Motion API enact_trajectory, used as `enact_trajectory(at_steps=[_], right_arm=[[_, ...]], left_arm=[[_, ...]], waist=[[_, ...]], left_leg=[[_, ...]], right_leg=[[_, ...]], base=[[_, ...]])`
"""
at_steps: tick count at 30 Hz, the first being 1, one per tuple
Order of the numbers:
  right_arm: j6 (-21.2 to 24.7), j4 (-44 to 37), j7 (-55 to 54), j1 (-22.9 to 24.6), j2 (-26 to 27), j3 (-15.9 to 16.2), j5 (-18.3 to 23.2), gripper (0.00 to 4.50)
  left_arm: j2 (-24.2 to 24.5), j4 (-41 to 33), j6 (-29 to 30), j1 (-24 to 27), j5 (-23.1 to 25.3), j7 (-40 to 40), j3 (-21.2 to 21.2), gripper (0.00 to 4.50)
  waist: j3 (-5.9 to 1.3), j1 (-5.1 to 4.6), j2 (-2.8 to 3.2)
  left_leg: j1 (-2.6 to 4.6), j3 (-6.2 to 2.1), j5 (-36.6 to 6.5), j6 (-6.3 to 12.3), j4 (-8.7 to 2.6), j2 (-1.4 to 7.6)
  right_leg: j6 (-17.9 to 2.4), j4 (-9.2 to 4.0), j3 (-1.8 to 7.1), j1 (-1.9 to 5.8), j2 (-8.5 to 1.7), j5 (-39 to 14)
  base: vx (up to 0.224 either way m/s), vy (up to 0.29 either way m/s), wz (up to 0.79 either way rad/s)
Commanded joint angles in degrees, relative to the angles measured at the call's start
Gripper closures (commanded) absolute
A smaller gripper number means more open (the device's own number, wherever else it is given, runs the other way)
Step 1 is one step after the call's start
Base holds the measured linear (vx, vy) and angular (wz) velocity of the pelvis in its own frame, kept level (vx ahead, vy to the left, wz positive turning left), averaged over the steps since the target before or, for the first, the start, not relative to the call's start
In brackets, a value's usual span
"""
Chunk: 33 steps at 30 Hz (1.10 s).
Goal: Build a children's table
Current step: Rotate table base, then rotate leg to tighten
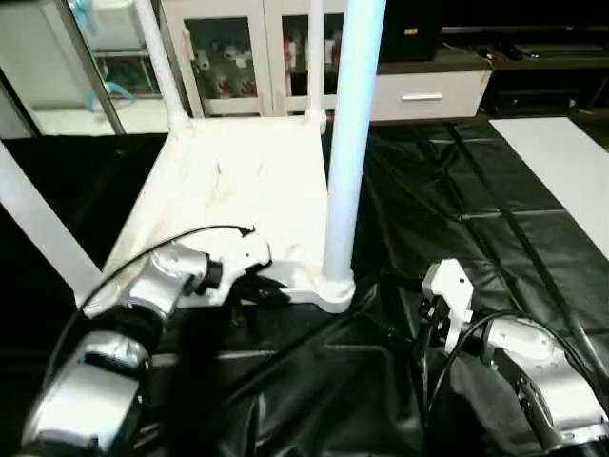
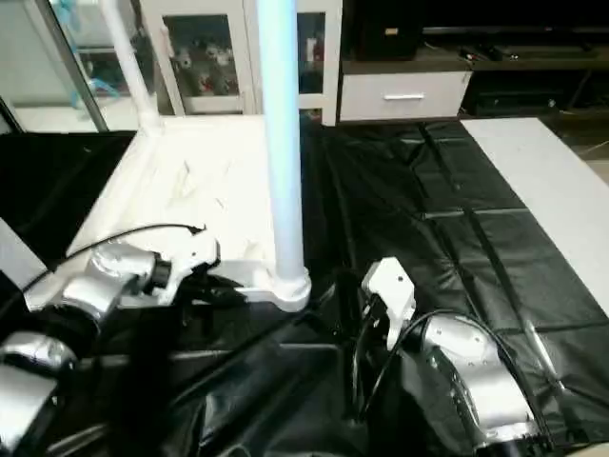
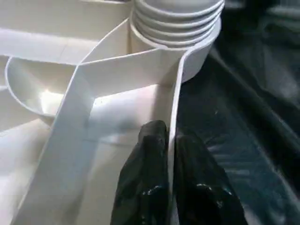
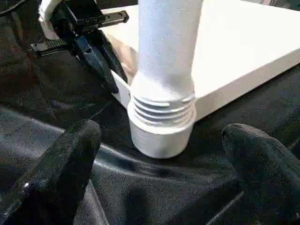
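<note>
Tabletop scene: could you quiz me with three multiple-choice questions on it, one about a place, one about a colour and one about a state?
1. Where does the left gripper grip?
A. the tabletop rim, beside the near leg
B. the leg's top
C. a drawer handle

2. What colour is the cover under the tabletop?
A. white
B. black
C. blue

3. How is the right gripper?
A. shut on the leg
B. shut, holding nothing
C. open, holding nothing

Answers:
1 A: its black fingers pinch the thin rim wall next to the leg's socket.
2 B: black sheeting lies all around the white tabletop.
3 C: its fingers stand wide apart, short of the leg's base.
</note>
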Motion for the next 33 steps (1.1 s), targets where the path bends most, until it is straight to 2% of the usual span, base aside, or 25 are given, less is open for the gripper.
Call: enact_trajectory(at_steps=[1, 2, 3, 4, 6, 7, 9, 10, 12, 14, 15, 19, 21, 22, 27, 29, 32, 33], right_arm=[[0.30, -0.33, -1.04, -0.04, 0.02, -1.25, 0.20, 0.00], [0.67, -0.47, -1.42, -0.27, 0.26, -1.86, 0.88, 0.00], [1.01, -0.58, -1.88, -0.56, 0.41, -2.34, 1.41, 0.00], [1.66, -0.60, -1.28, -0.87, 0.39, -2.44, 2.28, 0.00], [2.20, 0.19, 0.43, -1.84, 0.01, -1.71, 2.61, 0.00], [2.10, 0.62, 0.60, -2.21, 0.00, -1.48, 2.38, 0.00], [1.70, 1.43, 0.52, -2.86, 0.02, -1.16, 1.72, 0.00], [1.11, 2.77, 0.04, -4.02, 0.29, -1.03, 0.97, 0.00], [0.24, 5.38, -1.05, -6.23, 0.83, -0.83, -0.41, 0.00], [-0.12, 7.59, -1.44, -8.16, 1.25, -0.48, -1.32, 0.00], [0.06, 8.53, -1.10, -9.02, 1.46, -0.26, -1.34, 0.00], [0.71, 10.55, 0.69, -10.85, 1.86, 0.69, -1.03, 0.00], [1.46, 12.10, 4.15, -12.19, 1.98, 2.23, -0.53, 0.00], [1.46, 12.10, 4.15, -12.19, 1.98, 2.23, -0.53, 0.00], [0.53, 16.10, 7.91, -14.96, 2.39, 4.20, -1.27, 0.00], [0.36, 16.76, 7.97, -15.41, 2.46, 4.24, -1.35, 0.00], [-0.33, 19.08, 8.87, -16.94, 2.77, 4.32, -1.73, 0.00], [-0.19, 19.39, 9.01, -17.21, 3.03, 4.08, -1.39, 0.18]], left_arm=[[-2.99, -2.19, 3.82, 5.59, -3.59, 3.35, 1.28, 4.47], [-3.70, -4.90, 5.06, 7.42, -3.77, 4.85, 1.36, 4.49], [-4.44, -7.83, 5.90, 9.29, -3.89, 6.43, 1.49, 4.49], [-4.80, -10.11, 5.69, 10.71, -3.91, 6.62, 1.11, 4.49], [-4.89, -13.33, 4.80, 12.36, -3.01, 6.37, 0.16, 4.49], [-4.84, -13.45, 4.38, 12.36, -2.81, 6.06, -0.07, 4.49], [-4.70, -13.75, 4.31, 12.36, -2.40, 6.05, -0.25, 4.49], [-4.32, -13.80, 3.69, 12.14, -1.92, 5.45, -0.67, 4.49], [-3.68, -14.31, 3.33, 11.92, -1.28, 4.69, -1.30, 4.49], [-3.06, -17.25, 5.28, 12.74, -1.14, 4.49, -1.58, 4.49], [-2.82, -18.06, 5.71, 12.92, -1.10, 4.21, -1.72, 4.49], [-2.05, -19.82, 5.84, 13.52, -1.10, 2.58, -2.31, 4.49], [-1.48, -20.77, 5.42, 13.87, -1.19, 0.86, -2.90, 4.49], [-1.48, -20.77, 5.42, 13.87, -1.19, 0.86, -2.90, 4.49], [-0.67, -21.33, 6.15, 13.32, -1.12, 0.39, -3.43, 4.49], [-0.63, -21.34, 6.15, 13.16, -1.04, 0.48, -3.47, 4.49], [-0.79, -21.18, 6.22, 12.70, -0.97, 0.77, -3.21, 4.49], [-0.84, -21.07, 6.20, 12.61, -0.94, 0.87, -3.18, 4.50]], waist=[[-2.52, 0.18, -1.77], [-2.67, 0.16, -1.44], [-2.55, 0.01, -1.83], [-2.23, -0.09, -2.23], [-2.13, -0.01, -2.34], [-2.10, -0.11, -2.35], [-2.11, -0.10, -2.22], [-2.10, -0.20, -2.56], [-2.22, -0.20, -2.27], [-2.36, -0.45, -2.35], [-2.48, -0.51, -2.25], [-2.78, -0.28, -2.09], [-3.03, -0.06, -2.11], [-2.97, 0.04, -2.14], [-2.76, 0.30, -2.32], [-2.68, 0.27, -2.24], [-2.76, 0.25, -2.22], [-2.74, 0.25, -2.24]], left_leg=[[0.30, -1.43, -10.49, 5.75, -4.42, 3.21], [0.31, -1.65, -10.19, 5.78, -4.51, 3.56], [0.28, -1.55, -10.38, 6.02, -4.53, 3.47], [0.23, -1.51, -11.74, 6.31, -4.58, 3.24], [0.35, -1.59, -12.55, 6.05, -4.64, 3.14], [0.52, -1.55, -13.09, 5.59, -4.73, 3.19], [0.69, -1.58, -13.64, 4.83, -4.83, 3.09], [0.49, -1.69, -13.60, 4.63, -5.07, 3.13], [0.64, -1.72, -13.69, 4.23, -5.07, 3.13], [0.48, -1.69, -12.70, 3.82, -5.09, 3.10], [0.46, -1.67, -11.56, 3.97, -4.98, 3.18], [0.53, -1.41, -8.06, 5.63, -4.52, 3.20], [0.35, -1.25, -5.34, 7.13, -4.14, 3.16], [0.27, -1.18, -5.07, 7.74, -4.08, 3.16], [0.33, -1.11, -7.47, 7.05, -4.19, 3.29], [0.43, -1.24, -8.47, 5.76, -4.36, 3.34], [0.52, -1.21, -8.42, 5.33, -4.36, 3.29], [0.45, -1.21, -8.22, 5.34, -4.36, 3.29]], right_leg=[[-15.29, -3.18, 2.12, 2.94, -3.69, -9.86], [-15.20, -2.93, 2.22, 3.07, -3.96, -10.15], [-14.80, -3.24, 2.16, 2.89, -3.80, -11.25], [-13.00, -3.79, 2.13, 2.72, -3.80, -17.29], [-10.66, -4.38, 2.21, 2.46, -3.91, -23.59], [-9.59, -4.73, 2.26, 2.03, -3.64, -25.34], [-8.88, -4.78, 2.32, 1.94, -3.58, -25.56], [-8.82, -4.64, 2.25, 2.05, -3.48, -24.67], [-9.00, -4.49, 2.27, 1.94, -3.53, -23.86], [-9.89, -4.18, 2.28, 2.08, -3.50, -21.29], [-10.98, -3.79, 2.34, 2.14, -3.54, -18.35], [-13.12, -3.04, 2.30, 2.26, -3.36, -11.10], [-14.62, -2.39, 2.20, 2.48, -3.28, -6.11], [-15.06, -2.33, 2.15, 2.47, -3.26, -5.35], [-14.77, -2.68, 2.09, 2.43, -3.40, -9.35], [-14.25, -2.77, 2.17, 2.35, -3.43, -11.24], [-14.43, -2.71, 2.15, 2.36, -3.39, -10.75], [-14.55, -2.69, 2.15, 2.40, -3.38, -10.40]], base=[[0.000, 0.000, 0.00], [0.000, 0.000, 0.00], [0.000, 0.000, 0.00], [0.000, 0.000, 0.00], [0.000, 0.000, 0.00], [0.000, 0.000, 0.00], [0.000, 0.000, 0.00], [0.000, 0.000, 0.00], [0.000, 0.000, 0.00], [0.000, 0.000, 0.00], [0.000, 0.000, 0.00], [0.000, 0.000, 0.00], [0.000, 0.000, 0.00], [0.000, 0.000, 0.00], [0.000, 0.000, 0.00], [0.000, 0.000, 0.00], [0.000, 0.000, 0.00], [0.000, 0.000, 0.00]])
